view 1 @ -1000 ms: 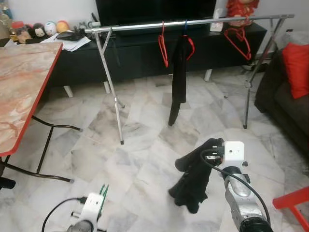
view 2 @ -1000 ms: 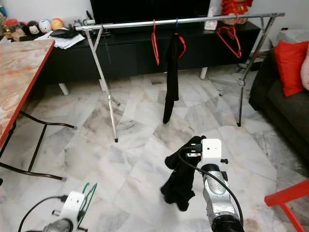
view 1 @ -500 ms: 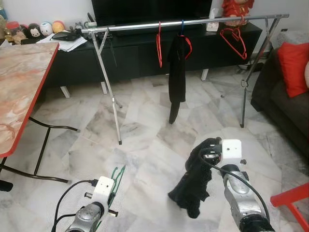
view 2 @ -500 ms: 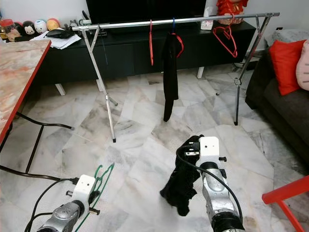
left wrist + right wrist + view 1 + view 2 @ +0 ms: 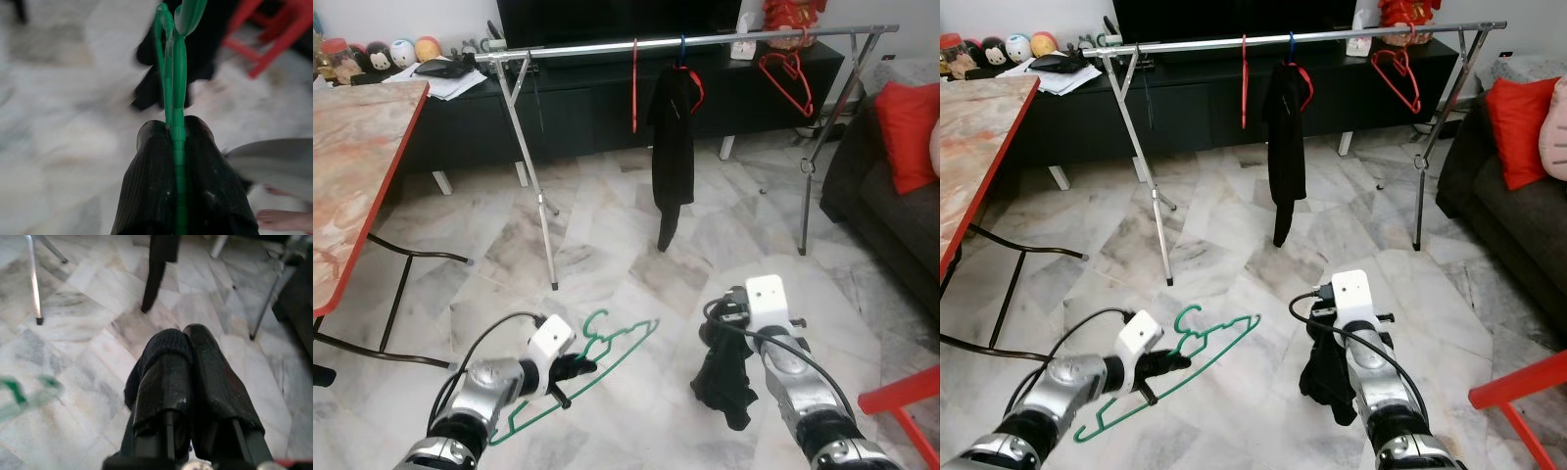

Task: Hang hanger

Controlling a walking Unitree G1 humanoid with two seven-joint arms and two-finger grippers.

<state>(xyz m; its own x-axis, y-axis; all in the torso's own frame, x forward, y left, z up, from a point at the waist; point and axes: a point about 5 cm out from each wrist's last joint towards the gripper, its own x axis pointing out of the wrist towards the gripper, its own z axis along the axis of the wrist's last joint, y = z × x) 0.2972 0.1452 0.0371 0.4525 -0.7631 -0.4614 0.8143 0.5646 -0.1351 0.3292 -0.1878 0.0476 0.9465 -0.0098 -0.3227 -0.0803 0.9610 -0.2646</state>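
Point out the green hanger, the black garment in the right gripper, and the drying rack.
green hanger (image 5: 625,338), left eye view, upper bar.
black garment (image 5: 720,377), left eye view, hanging middle.
drying rack (image 5: 1195,43), right eye view, top rail.

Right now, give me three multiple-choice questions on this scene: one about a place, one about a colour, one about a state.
1. Where does the black garment on the rail hang?
A. Between two red hangers
B. At the rail's far left end
C. On the table

2. What colour is the hanger in the left gripper?
A. Red
B. Green
C. Blue

3. What is the right gripper doing?
A. Open over the floor
B. Clamped on a black cloth
C. Holding a red hanger

Answers: 1 A, red hangers show on either side of it. 2 B, the wrist view shows green plastic between the fingers. 3 B, cloth hangs from its shut fingers.
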